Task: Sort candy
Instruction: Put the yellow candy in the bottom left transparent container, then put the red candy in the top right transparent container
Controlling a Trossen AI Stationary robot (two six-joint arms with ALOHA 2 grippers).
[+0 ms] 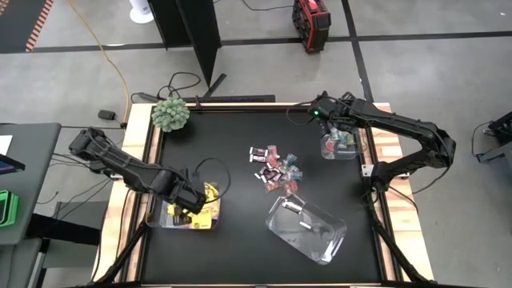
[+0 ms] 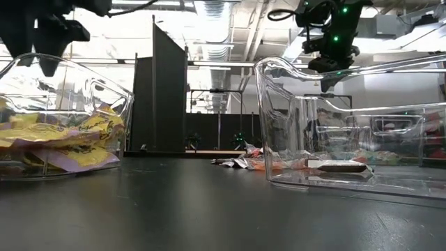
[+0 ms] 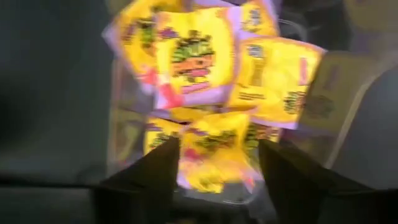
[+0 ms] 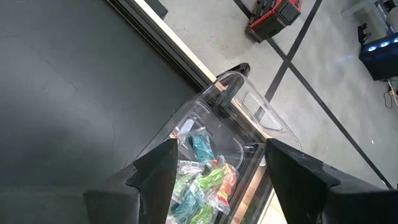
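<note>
Three clear bins [image 1: 308, 230], two partly covered by the arms

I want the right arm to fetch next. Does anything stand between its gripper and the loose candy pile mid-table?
Nothing visible does. The right gripper hovers open over the teal candy bin; bare table lies between it and the pile.

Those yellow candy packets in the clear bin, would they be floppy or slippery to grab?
Probably floppy: the yellow packets lie flat and crumpled in the bin. Their glossy wrappers look somewhat slippery. Likely light, since they pile loosely.
</note>
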